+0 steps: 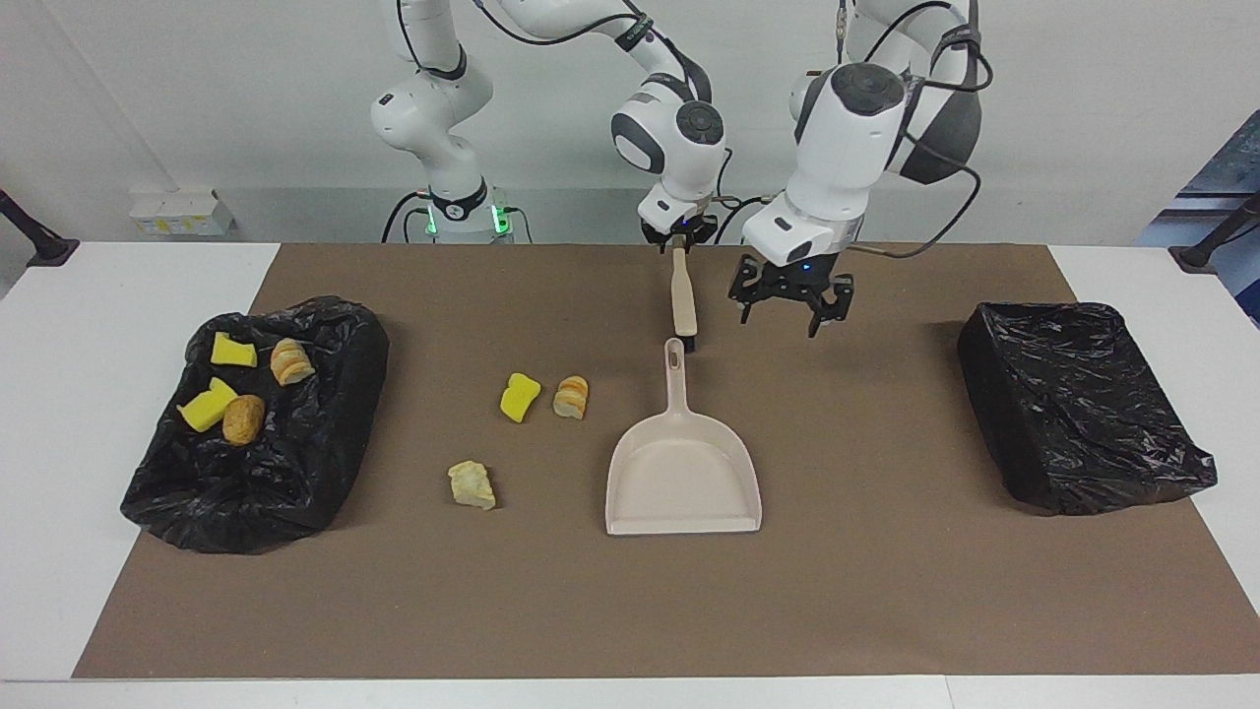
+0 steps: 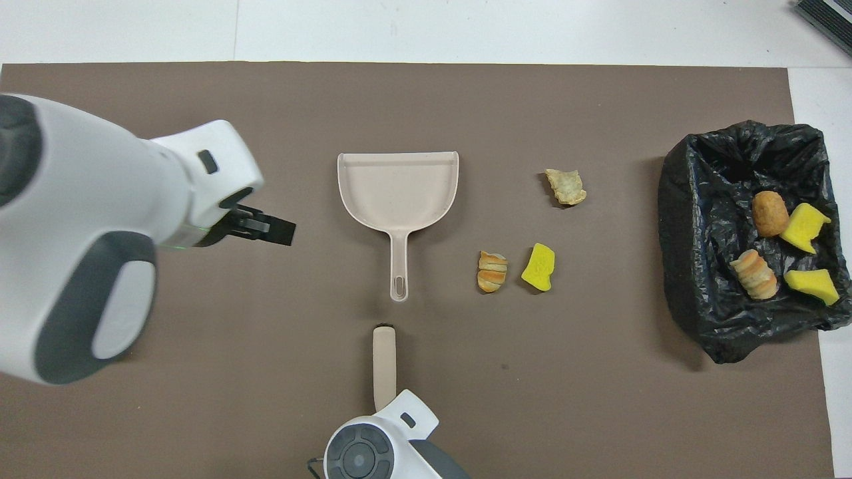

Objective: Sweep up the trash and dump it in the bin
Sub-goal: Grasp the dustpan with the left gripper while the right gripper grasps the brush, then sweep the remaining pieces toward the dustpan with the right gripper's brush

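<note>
Three scraps of trash lie on the brown mat: a yellow sponge piece, a bread lump beside it, and a pale lump farther from the robots. The beige dustpan lies flat mid-mat, its handle pointing at the robots. My right gripper is closing on the beige brush, whose tip is just short of the dustpan handle. My left gripper is open and empty over the mat beside the handle. The black-bagged bin holds several scraps.
A second black-bagged box stands at the left arm's end of the mat; the left arm hides it in the overhead view. The scraps in the bin are yellow sponge pieces and bread lumps.
</note>
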